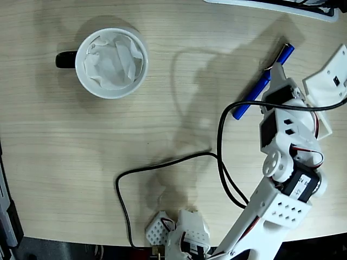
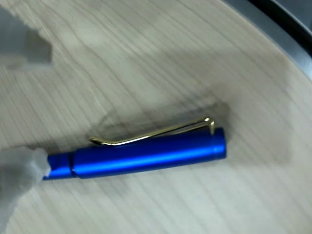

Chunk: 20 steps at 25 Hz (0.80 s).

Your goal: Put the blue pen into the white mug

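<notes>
Blue pen (image 1: 259, 86) lies flat on the wooden table (image 1: 162, 141), far right of the white mug (image 1: 111, 62) in the fixed view. White gripper (image 1: 282, 73) is low over the pen; whether its jaws grip it, I cannot tell.

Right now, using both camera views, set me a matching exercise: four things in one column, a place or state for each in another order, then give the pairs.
Things:
1. white mug
2. blue pen
3. black cable
4. pen clip

Places or states:
A. loops across the table from the arm's base, fixed view
B. lies flat on the wood, upper right of the fixed view, partly under the arm
C. stands upper left in the fixed view, crumpled paper inside
D. thin metal strip running along the cap, wrist view

Pairs: 1-C, 2-B, 3-A, 4-D
</notes>
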Motion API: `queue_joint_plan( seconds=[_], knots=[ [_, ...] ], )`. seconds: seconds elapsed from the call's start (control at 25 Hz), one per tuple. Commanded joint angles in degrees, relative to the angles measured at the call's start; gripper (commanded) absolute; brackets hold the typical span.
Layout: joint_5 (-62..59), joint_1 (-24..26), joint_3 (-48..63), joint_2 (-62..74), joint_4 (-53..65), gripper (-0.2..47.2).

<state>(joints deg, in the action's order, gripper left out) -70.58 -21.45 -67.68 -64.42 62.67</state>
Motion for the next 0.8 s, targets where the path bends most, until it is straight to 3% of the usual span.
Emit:
queue_joint_plan(
  seconds=[0.0, 0.24, 0.4, 0.76],
  knots=[
    [-5.27, -1.23, 5.27, 1.85, -0.09, 14.4],
    [-14.59, -1.93, 6.42, 7.21, -0.35, 14.6],
    [-16.26, -1.93, 6.5, 9.32, -0.79, 21.1],
    [-16.79, -2.29, 6.5, 13.89, -5.63, 21.1]
  ],
)
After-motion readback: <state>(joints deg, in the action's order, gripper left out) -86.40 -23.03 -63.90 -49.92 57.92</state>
